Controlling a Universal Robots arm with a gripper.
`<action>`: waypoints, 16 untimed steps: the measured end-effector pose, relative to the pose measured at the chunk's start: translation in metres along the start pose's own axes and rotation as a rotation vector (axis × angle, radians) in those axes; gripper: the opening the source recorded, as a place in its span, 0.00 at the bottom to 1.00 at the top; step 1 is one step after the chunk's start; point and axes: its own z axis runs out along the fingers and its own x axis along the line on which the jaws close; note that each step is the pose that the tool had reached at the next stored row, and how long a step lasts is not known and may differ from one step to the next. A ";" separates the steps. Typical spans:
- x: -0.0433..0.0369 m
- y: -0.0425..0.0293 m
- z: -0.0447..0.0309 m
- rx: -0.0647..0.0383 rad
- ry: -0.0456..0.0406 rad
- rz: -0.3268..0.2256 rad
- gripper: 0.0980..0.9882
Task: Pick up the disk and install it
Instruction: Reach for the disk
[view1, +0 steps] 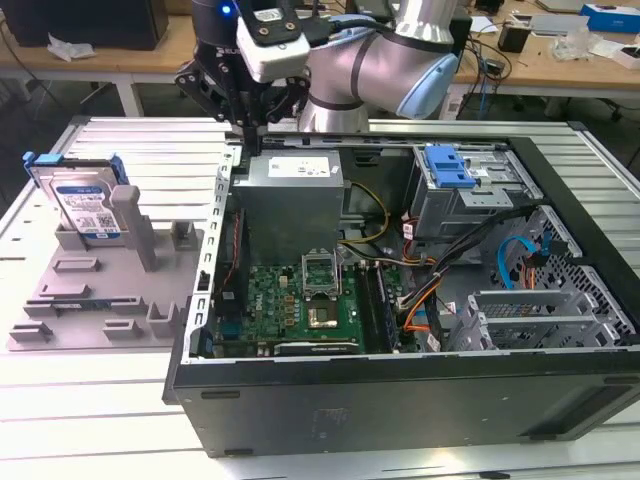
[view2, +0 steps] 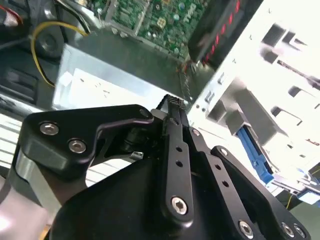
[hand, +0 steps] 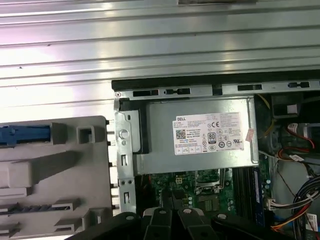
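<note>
The disk (view1: 85, 200) stands upright on the grey fixture plate (view1: 110, 292), top edge free, an upright post (view1: 135, 230) just beside it. Power supply (view1: 285, 205), cables (view1: 478, 242) and drive cage (view1: 470, 200) crowd the open computer case (view1: 400, 400).

The gripper's (view2: 174, 104) black linkage, studded with screws, takes up the foreground. Its fingers (view2: 176, 145) are drawn together to a narrow, textured tip with nothing between them. The tip hangs over the edge of the silver power supply (view2: 125, 57), whose white label (view2: 95, 92) lies just beside the linkage. A yellow cable (view2: 35, 42) loops near the supply's far corner, and beyond the supply lies the green motherboard (view2: 150, 15). Next to it is a black part streaked with red (view2: 220, 30). Past the case wall stands the pale fixture (view2: 250, 85) with its posts, and the disk's (view2: 255, 152) blue bracket shows edge-on among them.
</note>
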 end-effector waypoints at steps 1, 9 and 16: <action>0.0046 0.0030 0.0005 0.000 -0.0001 0.000 0.01; 0.0561 0.0132 0.0042 0.000 -0.0001 0.000 0.01; 0.0989 0.0144 0.0052 0.000 -0.0001 0.000 0.01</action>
